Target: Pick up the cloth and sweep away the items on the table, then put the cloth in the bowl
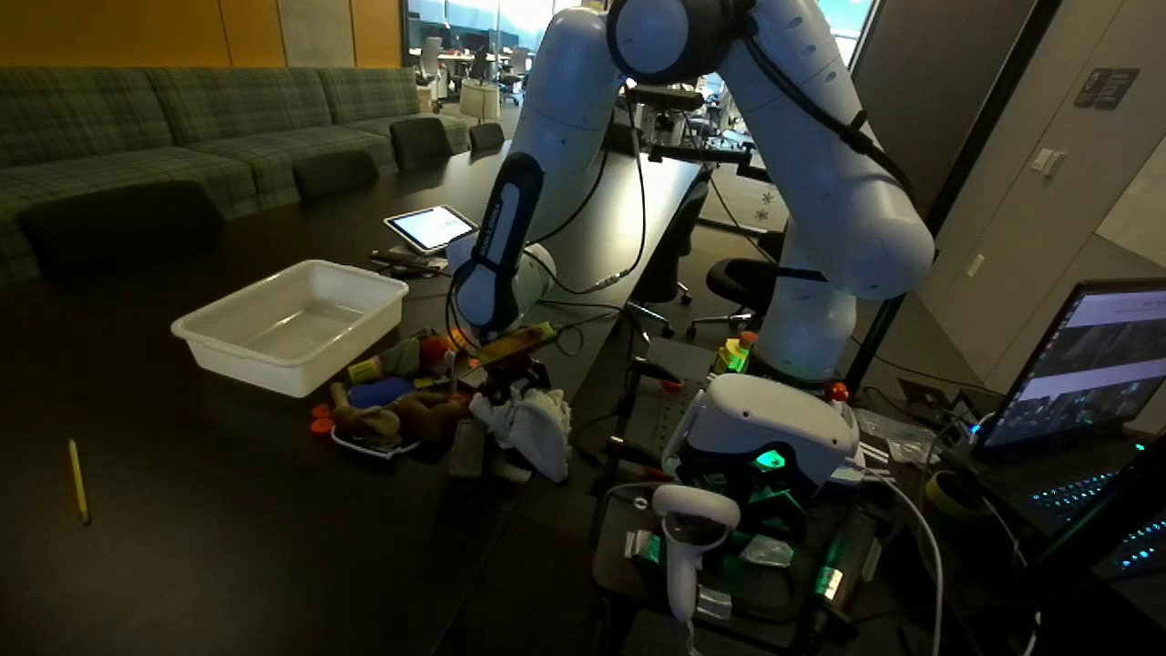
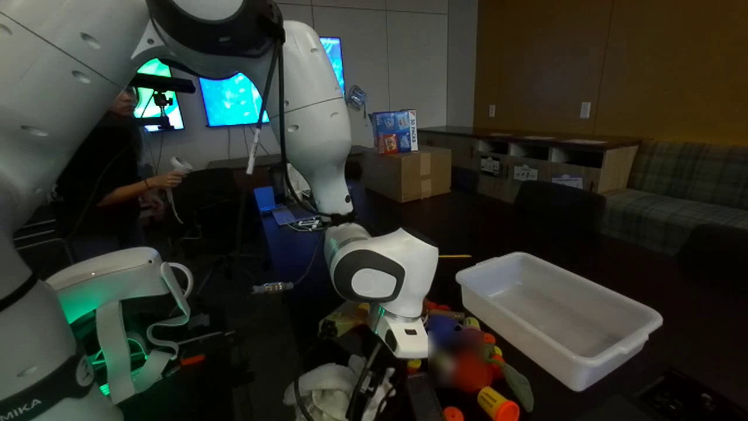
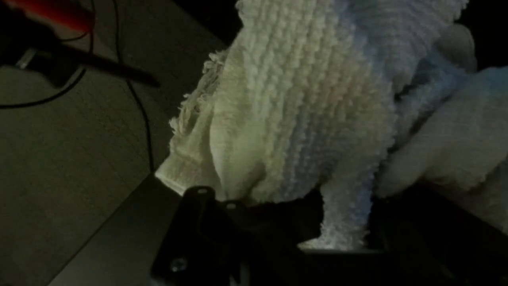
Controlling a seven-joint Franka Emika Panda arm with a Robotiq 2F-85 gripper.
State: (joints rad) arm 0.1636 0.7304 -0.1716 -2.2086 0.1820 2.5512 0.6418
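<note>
The white knitted cloth (image 3: 301, 99) fills the middle of the wrist view. A narrow fold of it passes between the dark fingers of my gripper (image 3: 347, 198), which look shut on it. In an exterior view the cloth (image 1: 537, 433) bunches below the gripper (image 1: 512, 375) at the table's edge. It also shows low in an exterior view (image 2: 327, 389). Beside it lie a brown plush toy (image 1: 410, 419), a blue item (image 1: 378, 392), a dark block (image 1: 467, 448), orange lids (image 1: 321, 425) and a yellow-orange tub (image 2: 497, 403). A white plastic bin (image 1: 241, 366) stands beyond them. No round bowl shows.
The bin also shows in an exterior view (image 2: 596, 365). A yellow pencil (image 1: 79, 483) lies on the table. A tablet (image 1: 431, 228) stands farther back. A cart with a white headset (image 1: 774, 415) stands beside the table edge. A person (image 2: 111, 169) stands behind the arm.
</note>
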